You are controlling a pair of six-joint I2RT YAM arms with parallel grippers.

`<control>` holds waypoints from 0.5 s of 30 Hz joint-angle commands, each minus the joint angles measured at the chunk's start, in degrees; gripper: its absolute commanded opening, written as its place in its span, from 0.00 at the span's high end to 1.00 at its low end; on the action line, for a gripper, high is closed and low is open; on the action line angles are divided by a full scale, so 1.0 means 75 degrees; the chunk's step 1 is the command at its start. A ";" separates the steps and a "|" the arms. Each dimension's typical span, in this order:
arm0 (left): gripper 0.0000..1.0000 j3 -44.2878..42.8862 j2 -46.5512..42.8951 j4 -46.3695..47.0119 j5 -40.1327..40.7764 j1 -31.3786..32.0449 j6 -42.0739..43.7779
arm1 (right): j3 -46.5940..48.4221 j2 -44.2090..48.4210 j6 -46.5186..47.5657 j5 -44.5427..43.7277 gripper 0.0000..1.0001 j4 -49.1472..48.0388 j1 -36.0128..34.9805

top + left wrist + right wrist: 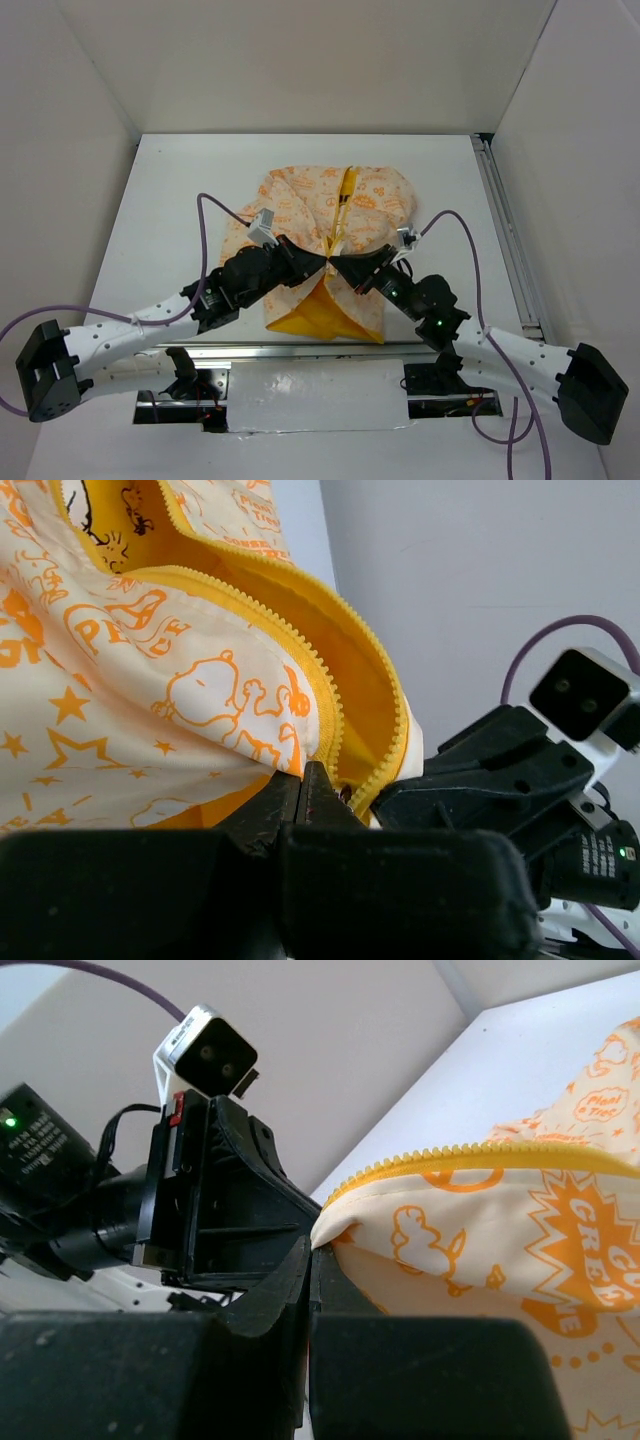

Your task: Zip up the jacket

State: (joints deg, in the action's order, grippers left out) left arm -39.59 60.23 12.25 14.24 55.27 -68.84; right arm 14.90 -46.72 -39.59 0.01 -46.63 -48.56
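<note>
The jacket, cream with orange print, lies on the white table with its collar toward the far side. Its lower front gapes open and shows the yellow lining. The yellow zipper strip runs down the middle. My left gripper and right gripper meet tip to tip at the front opening. The left gripper is shut on the jacket's left front edge beside the zipper teeth. The right gripper is shut on the right front edge below its zipper teeth.
The table is white, with grey walls on three sides. A metal rail runs along its right edge. Purple cables loop up from both arms. Each wrist view shows the other arm close ahead.
</note>
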 commanded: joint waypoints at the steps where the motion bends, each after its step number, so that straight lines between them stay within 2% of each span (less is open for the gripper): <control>1: 1.00 -0.0486 -0.0061 -0.0249 0.0280 0.0049 -0.0454 | 0.0300 0.0088 0.0813 -0.0915 1.00 0.0053 -0.0287; 6: 1.00 -0.0311 -0.0436 -0.0099 0.0199 0.0049 -0.0104 | 0.0311 0.0369 0.1177 -0.1466 1.00 0.0861 -0.0346; 12: 1.00 -0.0041 -0.0858 0.0019 -0.0315 -0.0021 0.0248 | 0.0299 0.0312 0.1354 -0.1736 1.00 0.0781 -0.0335; 15: 1.00 0.0076 -0.0975 0.0148 -0.0690 -0.0103 0.0412 | 0.0241 0.0125 0.1296 -0.1456 1.00 0.0419 -0.0381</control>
State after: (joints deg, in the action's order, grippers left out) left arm -39.68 54.83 9.21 13.19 54.92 -67.83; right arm 15.00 -44.71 -31.77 -8.49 -40.62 -51.35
